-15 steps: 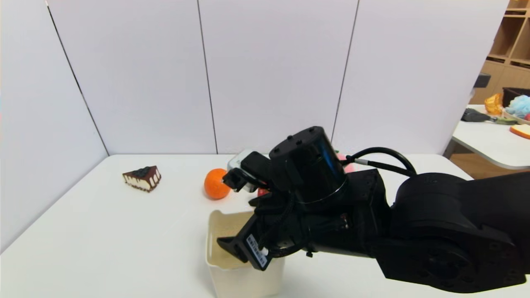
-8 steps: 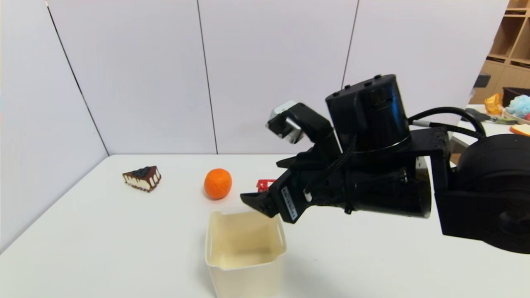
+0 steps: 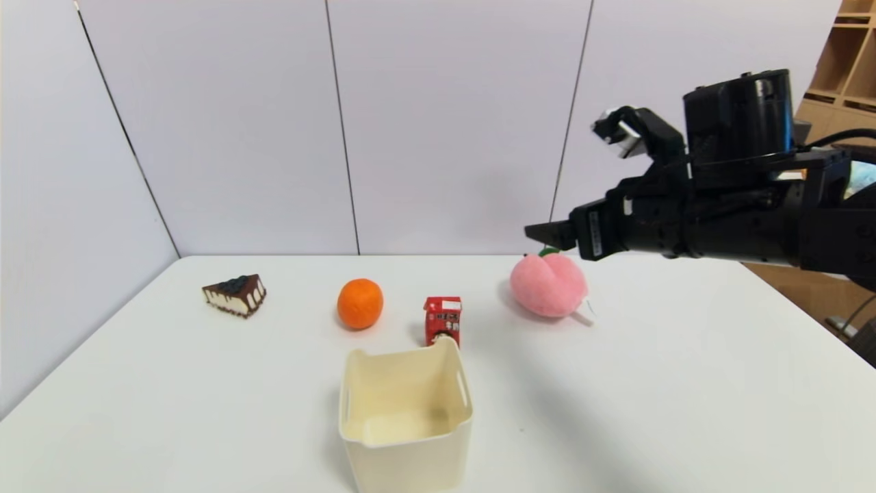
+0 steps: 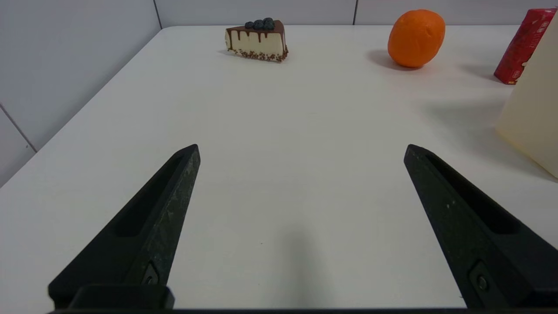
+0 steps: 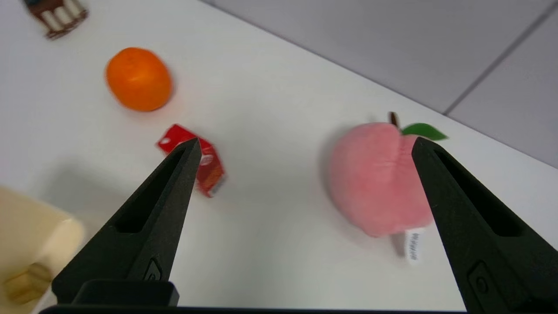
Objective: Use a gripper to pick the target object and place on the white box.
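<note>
stubby tan cork point(image 5: 21, 283) inside smooth cream box point(image 3: 405, 438); right tool point(image 5: 305, 148) wide open, empty

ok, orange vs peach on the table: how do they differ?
Colour and surface: the orange is bright orange and smooth-skinned; the peach is pink, fuzzy plush.
Size: the peach is clearly the bigger of the two.
Extras: the peach has a green leaf, a brown stem and a white tag; the orange has none.
Place: the orange sits left of the red carton, the peach right of it, below the open right gripper.
Shared: both are roundish fruit shapes resting on the table.
</note>
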Controlling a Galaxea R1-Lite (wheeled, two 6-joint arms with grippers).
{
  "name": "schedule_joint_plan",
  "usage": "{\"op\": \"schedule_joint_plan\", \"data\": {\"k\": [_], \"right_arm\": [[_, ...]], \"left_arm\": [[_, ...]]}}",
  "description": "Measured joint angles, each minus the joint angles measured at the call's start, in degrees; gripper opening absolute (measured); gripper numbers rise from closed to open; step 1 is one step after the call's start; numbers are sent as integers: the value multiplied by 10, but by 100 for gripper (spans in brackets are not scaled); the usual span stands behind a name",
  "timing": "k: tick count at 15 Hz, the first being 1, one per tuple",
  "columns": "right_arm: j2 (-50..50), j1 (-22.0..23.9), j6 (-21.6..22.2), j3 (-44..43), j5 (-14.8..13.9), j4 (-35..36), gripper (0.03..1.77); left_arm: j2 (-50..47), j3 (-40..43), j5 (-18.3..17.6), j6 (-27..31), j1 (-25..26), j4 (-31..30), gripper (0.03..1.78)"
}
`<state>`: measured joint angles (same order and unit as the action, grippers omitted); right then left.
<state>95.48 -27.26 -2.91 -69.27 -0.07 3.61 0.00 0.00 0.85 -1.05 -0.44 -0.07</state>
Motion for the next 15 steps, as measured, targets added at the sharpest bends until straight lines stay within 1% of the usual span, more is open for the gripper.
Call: {"op": "schedule_joint_plan", "data": {"k": [3, 6, 8, 11, 13, 15], "right_arm": [[-37, 94, -4, 31, 2, 0, 168], [-112, 175, -21, 101, 3, 0, 169], [-177, 218, -30, 165, 3, 5, 169], [-286, 251, -35, 261, 1, 10, 169], [-360, 256, -37, 321, 1, 14, 169], [-446, 251, -41, 385, 1, 17, 169]], "left_arm": [[0, 0, 0, 0, 0, 0, 169], [0, 0, 0, 0, 0, 0, 169], [0, 0, 0, -1, 0, 0, 169], [0, 0, 0, 0, 0, 0, 169], [0, 0, 0, 0, 0, 0, 169], [0, 0, 0, 0, 0, 0, 169]]}}
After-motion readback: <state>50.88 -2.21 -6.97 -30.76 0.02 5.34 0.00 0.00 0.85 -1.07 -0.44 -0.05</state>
